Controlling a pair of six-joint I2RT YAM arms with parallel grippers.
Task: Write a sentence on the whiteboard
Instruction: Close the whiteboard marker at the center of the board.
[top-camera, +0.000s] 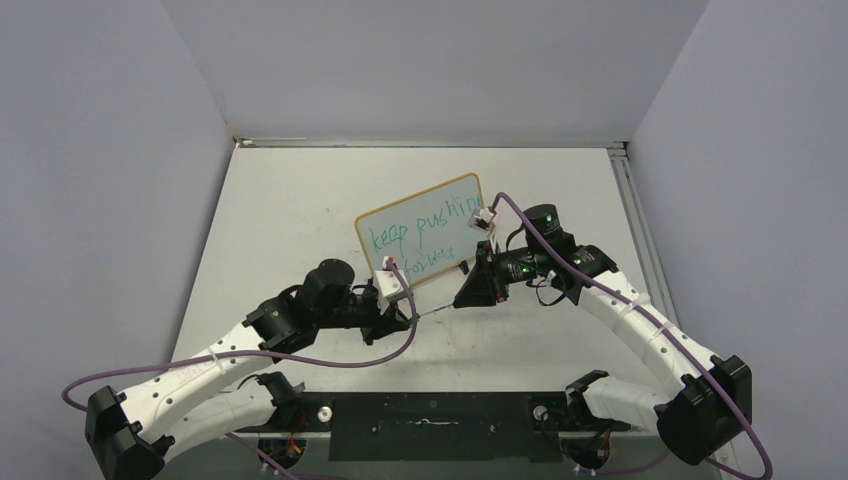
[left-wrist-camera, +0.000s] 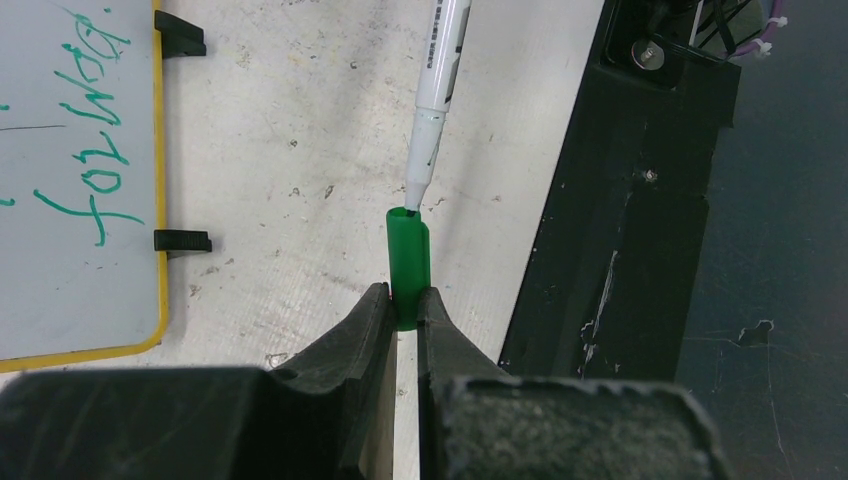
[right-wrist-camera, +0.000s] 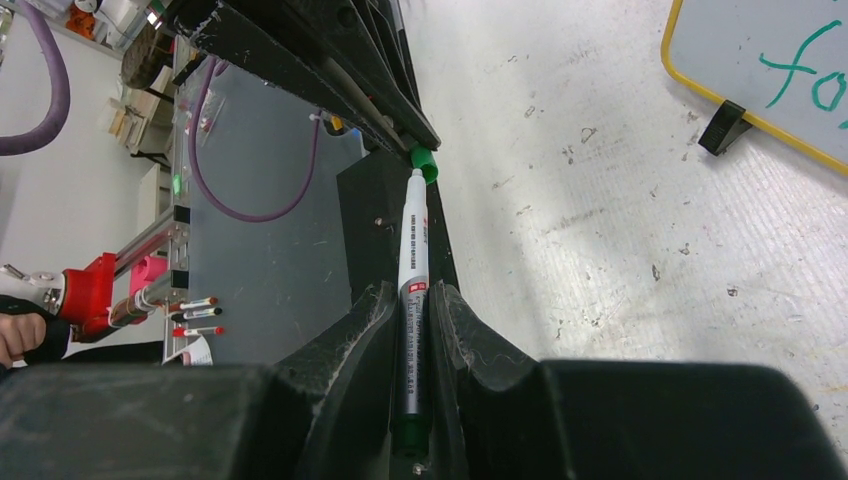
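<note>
While the left gripper pinches a small green plastic marker cap, the right gripper clamps a white-barrelled marker pen whose tip meets the cap's open mouth. Just beyond them, the small yellow-framed whiteboard sits on the scuffed white tabletop, bearing the teal handwritten sentence.

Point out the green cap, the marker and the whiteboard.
green cap (left-wrist-camera: 408, 262): left wrist view, on the middle of its tube.
marker (right-wrist-camera: 412, 250): right wrist view, on the white barrel.
whiteboard (left-wrist-camera: 80, 300): left wrist view, on a bare patch of the writing surface near the yellow frame.
</note>
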